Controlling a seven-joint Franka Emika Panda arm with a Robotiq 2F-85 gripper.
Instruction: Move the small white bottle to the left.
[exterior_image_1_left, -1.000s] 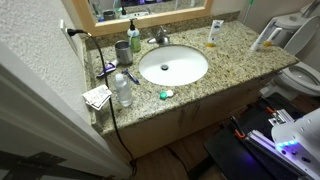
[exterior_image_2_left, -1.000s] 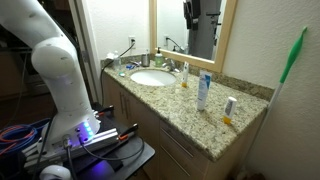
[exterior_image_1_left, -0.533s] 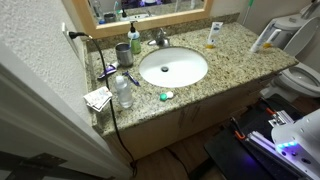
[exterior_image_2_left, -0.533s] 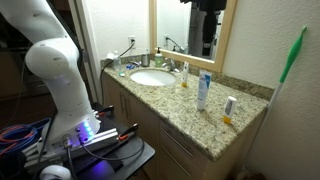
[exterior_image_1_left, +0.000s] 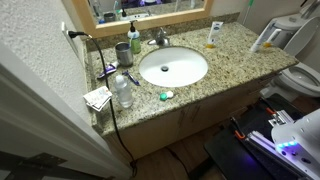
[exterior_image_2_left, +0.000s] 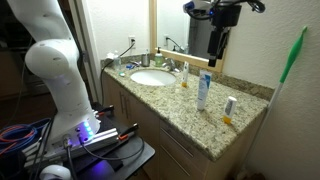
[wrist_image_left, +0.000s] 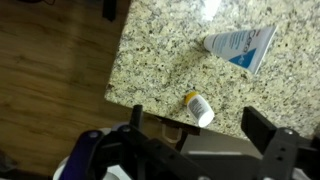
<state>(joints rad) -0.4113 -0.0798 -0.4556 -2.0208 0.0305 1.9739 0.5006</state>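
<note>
The small white bottle (exterior_image_2_left: 229, 107) with a yellow-orange band stands near the far end of the granite counter (exterior_image_2_left: 190, 115). In the wrist view it (wrist_image_left: 199, 106) appears between my jaws, far below them. It seems to show in an exterior view (exterior_image_1_left: 259, 42) at the counter's end. My gripper (exterior_image_2_left: 215, 55) hangs open and empty, high above the counter, over a white-and-blue tube (exterior_image_2_left: 203, 90). In the wrist view the gripper (wrist_image_left: 200, 135) is open, and the tube (wrist_image_left: 240, 45) is beside the bottle.
A white sink (exterior_image_1_left: 172, 66) with a faucet (exterior_image_1_left: 160, 38) sits mid-counter. A larger clear plastic bottle (exterior_image_1_left: 123, 92), a grey cup (exterior_image_1_left: 122, 52) and a soap bottle (exterior_image_1_left: 133, 38) stand at the other end. A green broom (exterior_image_2_left: 292, 55) leans on the wall.
My gripper has moved along the mirror wall toward the counter's end with the tube and small bottle, and has come a little lower. Nothing on the counter has moved.
</note>
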